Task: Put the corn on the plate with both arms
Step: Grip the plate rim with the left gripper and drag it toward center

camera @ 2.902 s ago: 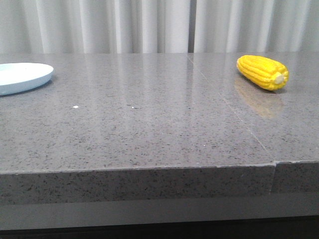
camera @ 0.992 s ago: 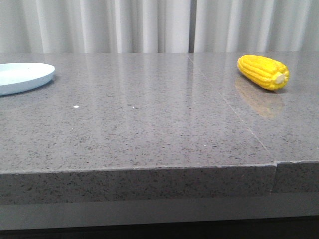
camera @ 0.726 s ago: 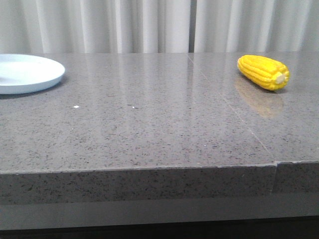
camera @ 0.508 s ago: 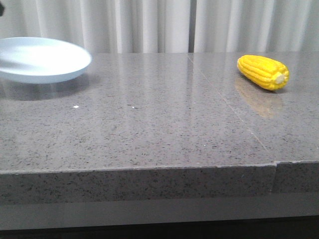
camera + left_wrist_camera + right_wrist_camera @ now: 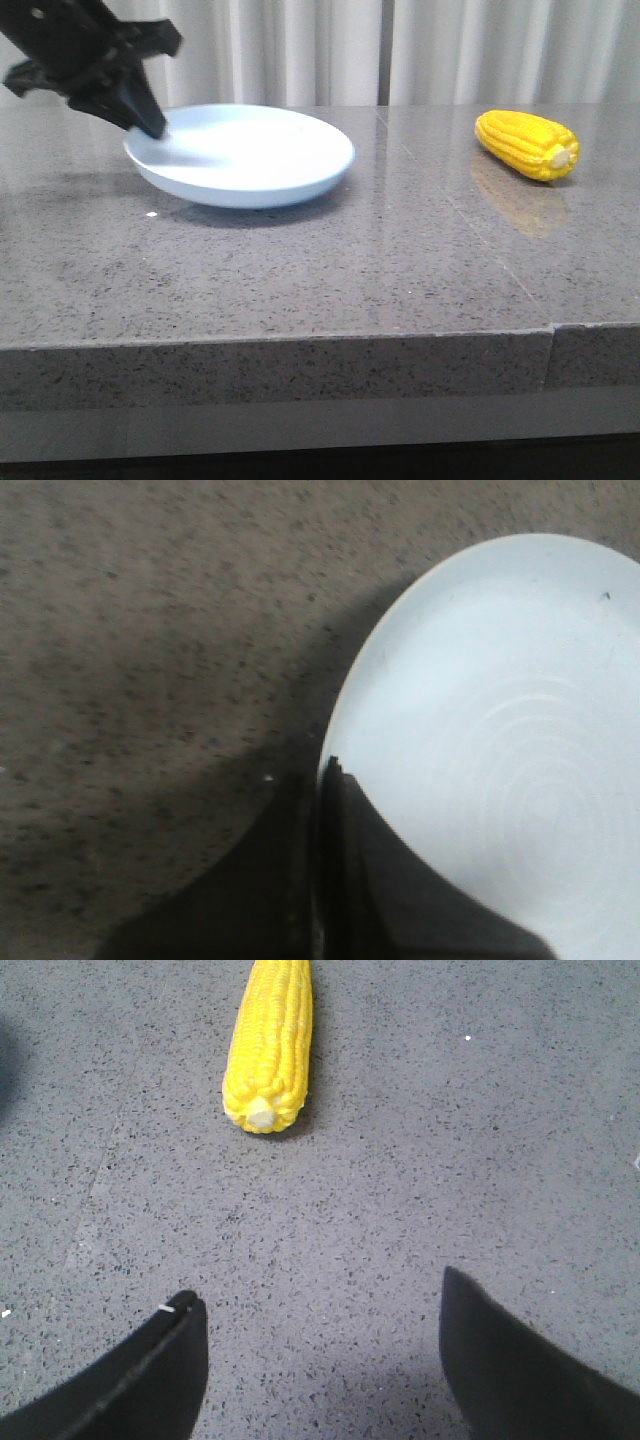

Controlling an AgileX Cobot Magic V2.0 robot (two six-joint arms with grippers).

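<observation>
The pale bluish-white plate (image 5: 250,155) sits left of the table's middle. My left gripper (image 5: 150,125) is shut on the plate's left rim; in the left wrist view the dark fingers (image 5: 330,880) pinch the plate's (image 5: 500,740) edge. The yellow corn (image 5: 527,145) lies at the far right of the grey table, its cream stub end facing the front right. In the right wrist view the corn (image 5: 270,1045) lies ahead of my right gripper (image 5: 320,1305), which is open, empty and apart from it. The right arm does not show in the front view.
The grey speckled stone table (image 5: 330,270) has a seam running from the back middle to the front right and a front edge close to the camera. White curtains (image 5: 320,50) hang behind the table.
The plate has moved from the far left edge rightward toward the table's middle, held by my left gripper, which has come into the front view. The corn has not moved.
</observation>
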